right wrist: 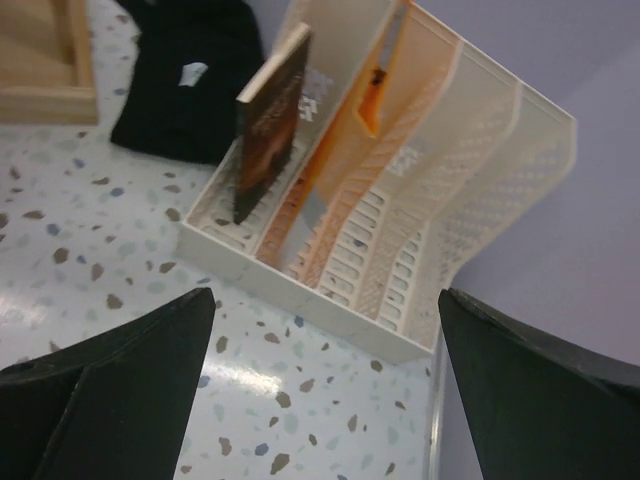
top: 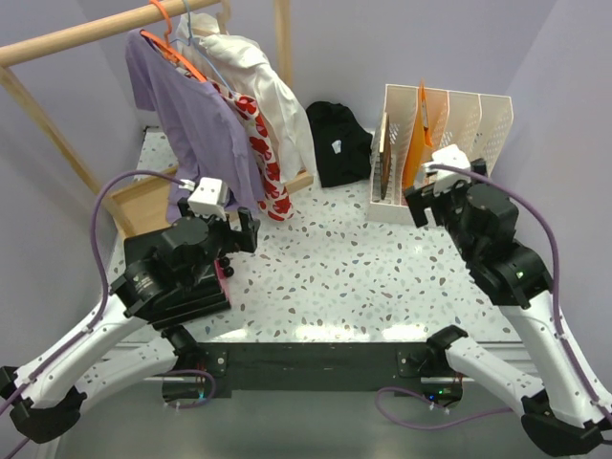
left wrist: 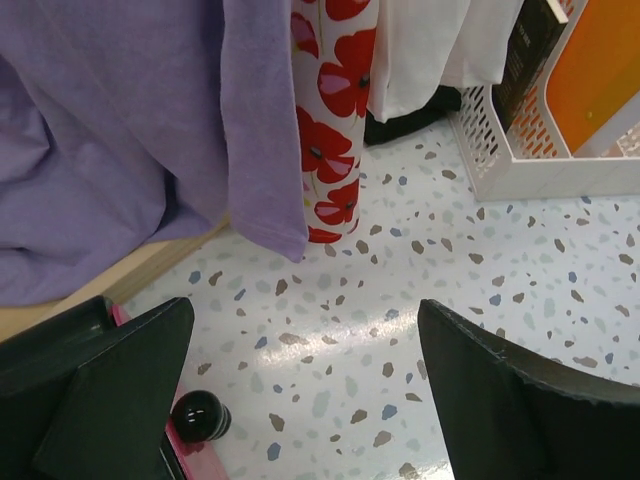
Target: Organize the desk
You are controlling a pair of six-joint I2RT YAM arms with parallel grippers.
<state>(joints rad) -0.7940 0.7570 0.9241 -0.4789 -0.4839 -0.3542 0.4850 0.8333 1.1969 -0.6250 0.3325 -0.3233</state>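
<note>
The desk (top: 344,277) is a white speckled tabletop with a black rail along its front. My left gripper (top: 245,231) hovers over the desk's left side, open and empty (left wrist: 305,310), with bare desk (left wrist: 330,350) between the fingers. A pink item with a black round knob (left wrist: 200,415) lies beside its left finger and shows as a pink sliver (top: 223,277) under the arm. My right gripper (top: 421,206) is open and empty (right wrist: 325,295), just in front of a white file organizer (right wrist: 440,170).
The organizer (top: 449,124) holds a brown book (right wrist: 270,120) and an orange folder (right wrist: 370,90). Black folded cloth (top: 337,143) lies at the back. A purple shirt (top: 191,105), poppy-print garment (left wrist: 335,110) and white garment (top: 258,76) hang from a wooden rail (top: 86,33) over a wooden tray (top: 143,206).
</note>
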